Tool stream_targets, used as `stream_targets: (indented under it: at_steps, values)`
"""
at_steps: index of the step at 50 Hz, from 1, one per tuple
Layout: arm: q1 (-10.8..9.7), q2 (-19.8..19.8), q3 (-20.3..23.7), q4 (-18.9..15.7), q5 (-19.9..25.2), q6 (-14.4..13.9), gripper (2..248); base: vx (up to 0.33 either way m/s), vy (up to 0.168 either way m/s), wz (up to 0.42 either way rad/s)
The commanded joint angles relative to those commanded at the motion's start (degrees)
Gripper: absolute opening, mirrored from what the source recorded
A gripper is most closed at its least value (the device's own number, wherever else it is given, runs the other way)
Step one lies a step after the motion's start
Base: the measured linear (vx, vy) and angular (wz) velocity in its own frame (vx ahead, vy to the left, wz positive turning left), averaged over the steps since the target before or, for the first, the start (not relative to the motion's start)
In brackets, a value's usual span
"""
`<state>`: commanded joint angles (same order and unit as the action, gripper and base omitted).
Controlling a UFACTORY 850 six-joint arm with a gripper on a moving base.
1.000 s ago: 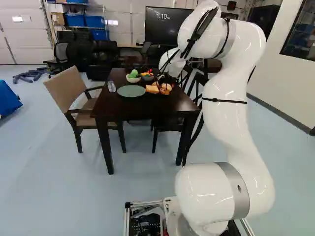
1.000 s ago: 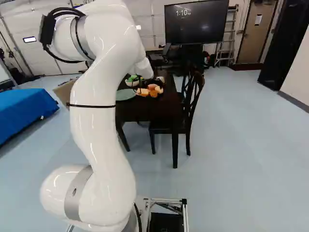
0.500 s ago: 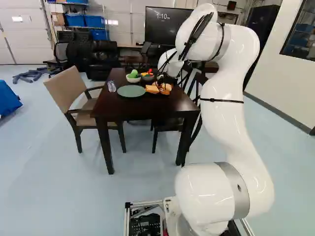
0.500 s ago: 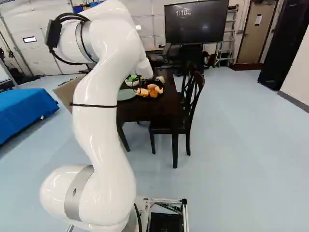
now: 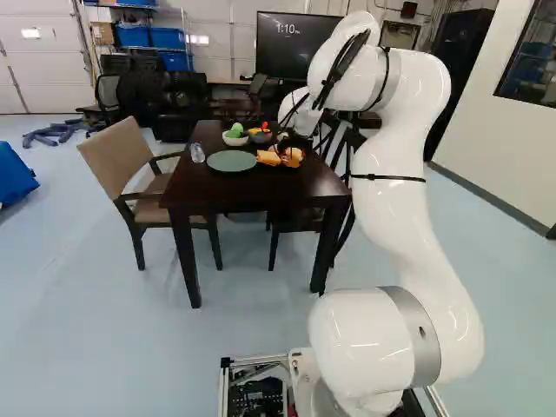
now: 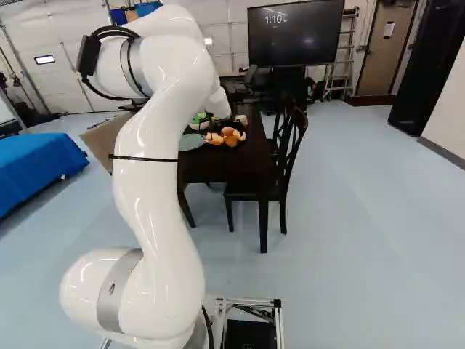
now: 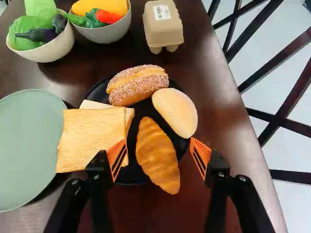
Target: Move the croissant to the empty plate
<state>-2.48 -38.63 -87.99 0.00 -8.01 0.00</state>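
In the left base view my gripper (image 5: 289,142) is over the breads at the table's far part, its fingers hard to make out. The wrist view shows the gripper (image 7: 156,159) open, one finger to each side of the croissant (image 7: 156,154), touching neither side visibly. The croissant lies on a black plate (image 7: 132,179) with sliced bread (image 7: 90,138), a sesame bun (image 7: 137,85) and a smooth roll (image 7: 176,111). Beside the bread stands the empty green plate (image 7: 26,145), also seen in the left base view as a green plate (image 5: 231,162).
Ahead of the gripper are a bowl of green vegetables (image 7: 43,39), a second bowl (image 7: 104,29) and an egg carton (image 7: 163,24). A clear bottle (image 5: 197,153) stands by the green plate. Chairs flank the dark table (image 5: 261,195).
The arm has shifted slightly, its upper part leftward in the left base view and rightward in the right base view, with its end lower over the breads. The base and table things stay put.
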Motion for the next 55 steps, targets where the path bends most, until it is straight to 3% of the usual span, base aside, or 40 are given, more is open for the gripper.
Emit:
stream_targets:
  at_steps: [27, 48, 53, 55]
  values:
    - [0.04, -1.62, -2.27, 0.0, -3.31, 0.0, 189, 0.0, 0.0, 0.0]
    - [0.04, -1.62, -2.27, 0.0, -3.41, 0.0, 189, 0.0, 0.0, 0.0]
    - [0.04, -1.62, -2.27, 0.0, -3.41, 0.0, 187, 0.0, 0.0, 0.0]
    - [0.04, -1.62, -2.27, 0.0, -3.41, 0.0, 174, 0.0, 0.0, 0.0]
